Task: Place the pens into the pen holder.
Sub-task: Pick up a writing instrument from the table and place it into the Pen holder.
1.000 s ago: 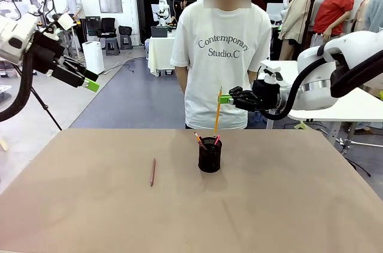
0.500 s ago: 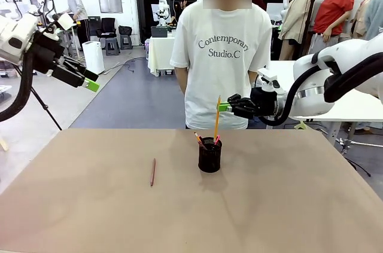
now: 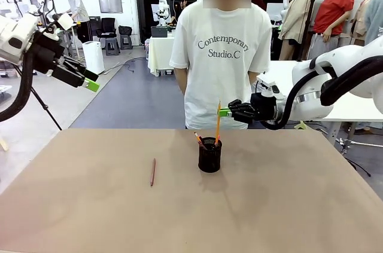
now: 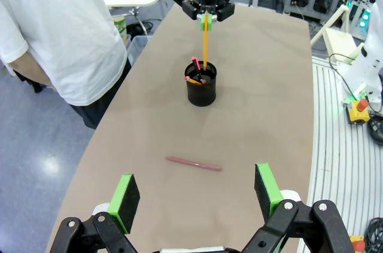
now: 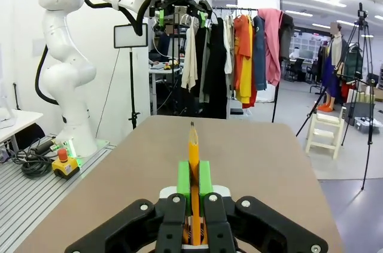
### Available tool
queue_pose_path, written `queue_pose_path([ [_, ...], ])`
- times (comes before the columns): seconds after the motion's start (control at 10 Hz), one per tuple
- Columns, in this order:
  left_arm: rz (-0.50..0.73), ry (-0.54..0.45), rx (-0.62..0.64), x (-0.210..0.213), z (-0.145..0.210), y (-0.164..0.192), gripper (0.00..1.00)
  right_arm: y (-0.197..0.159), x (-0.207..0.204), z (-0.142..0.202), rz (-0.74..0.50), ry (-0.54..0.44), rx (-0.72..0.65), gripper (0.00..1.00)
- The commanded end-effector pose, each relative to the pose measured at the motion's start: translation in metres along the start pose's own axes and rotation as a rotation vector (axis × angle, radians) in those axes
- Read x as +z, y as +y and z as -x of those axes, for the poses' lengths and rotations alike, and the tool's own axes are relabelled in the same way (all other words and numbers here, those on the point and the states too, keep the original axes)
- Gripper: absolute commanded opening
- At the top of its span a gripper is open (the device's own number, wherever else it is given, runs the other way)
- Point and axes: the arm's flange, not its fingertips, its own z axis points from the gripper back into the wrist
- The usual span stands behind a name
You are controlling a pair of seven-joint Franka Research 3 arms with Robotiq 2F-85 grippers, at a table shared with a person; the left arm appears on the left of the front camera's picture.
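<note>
A reddish pen (image 3: 152, 172) lies on the table (image 3: 90, 205), left of the holder (image 3: 210, 157) — two pens (image 3: 198, 139) stand in it. The right gripper (image 3: 222, 111) pinches a yellow pencil (image 3: 217, 124) upright, its lower tip at the holder's mouth. The left gripper (image 3: 90, 82) hangs high at the left, jaws spread — a person (image 3: 221, 55) stands beyond.

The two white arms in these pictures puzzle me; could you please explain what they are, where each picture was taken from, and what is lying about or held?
They are two robot arms, each ending in a two-finger end effector. The front view looks across the table at a person; the others come from wrist cameras. The left end effector hangs open off to the side. The right end effector is shut on a yellow pencil, upright with its tip at the black mesh pen holder, which contains other pens. One reddish-brown pen lies on the table.
</note>
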Motion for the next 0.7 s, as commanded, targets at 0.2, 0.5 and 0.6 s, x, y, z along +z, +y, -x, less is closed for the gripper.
queue_pose_path([
  [0.2,-0.004,-0.003,-0.002,-0.0001,-0.0006,-0.0004,1.00,-0.0077,0.0027,0.0057,0.006,0.038,0.036,0.00],
  [0.5,-0.004,-0.003,-0.002,-0.0001,-0.0006,-0.0004,1.00,-0.0086,0.0029,0.0072,0.002,0.041,0.033,0.42],
  [0.6,-0.004,-0.003,-0.002,-0.0001,-0.0006,-0.0004,1.00,-0.0084,0.0027,0.0067,0.000,0.042,0.031,0.60],
])
